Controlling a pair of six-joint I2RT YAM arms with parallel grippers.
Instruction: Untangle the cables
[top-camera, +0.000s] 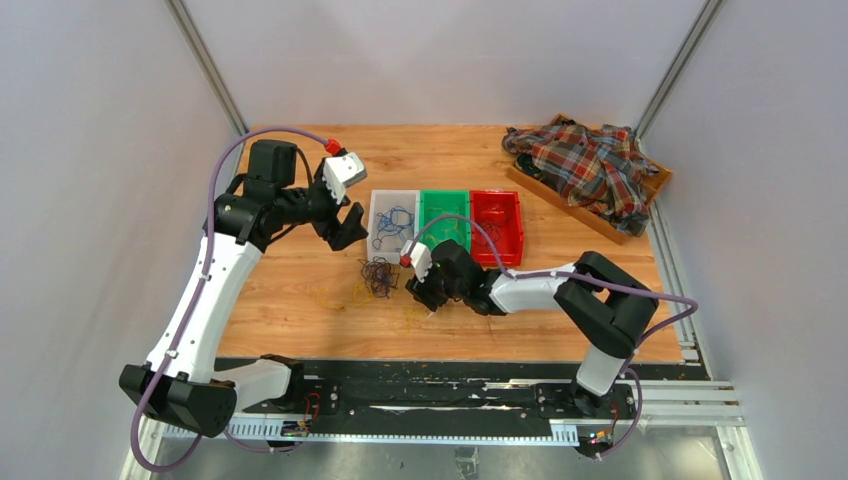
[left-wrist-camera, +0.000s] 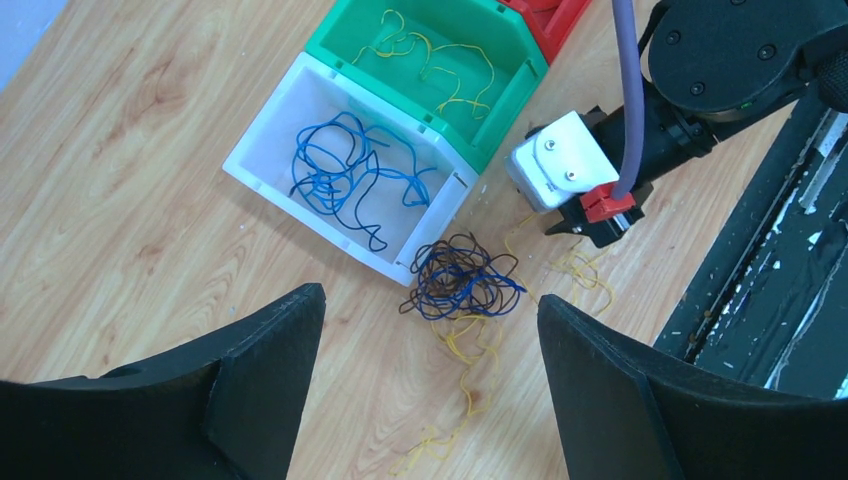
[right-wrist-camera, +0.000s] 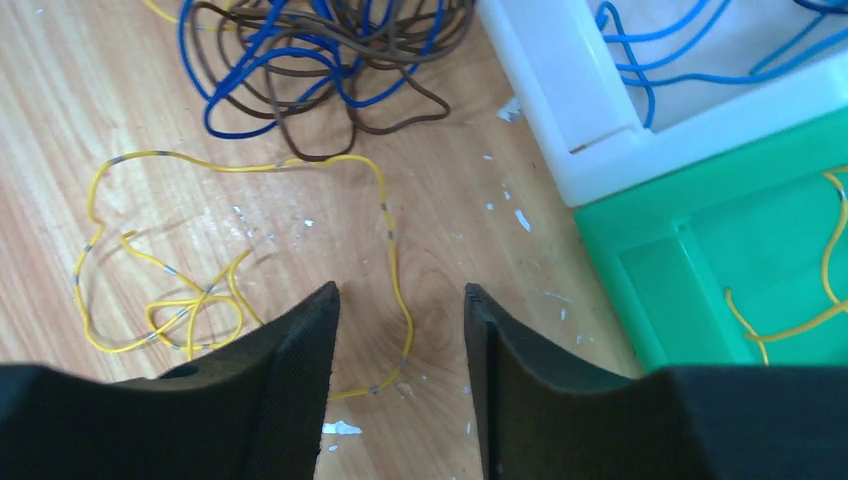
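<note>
Straddling a yellow cable (right-wrist-camera: 391, 235), open right gripper (right-wrist-camera: 401, 295) near tangled cables (right-wrist-camera: 320, 60); left gripper (left-wrist-camera: 430, 305) open.

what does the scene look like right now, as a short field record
tangled clump: blue and brown cables on the table, beside the white bin
blue wires: in white bin
yellow wires: in green bin
loose yellow wire: on table
left gripper: open, holding nothing
right gripper: open, yellow wire between its fingers
</note>
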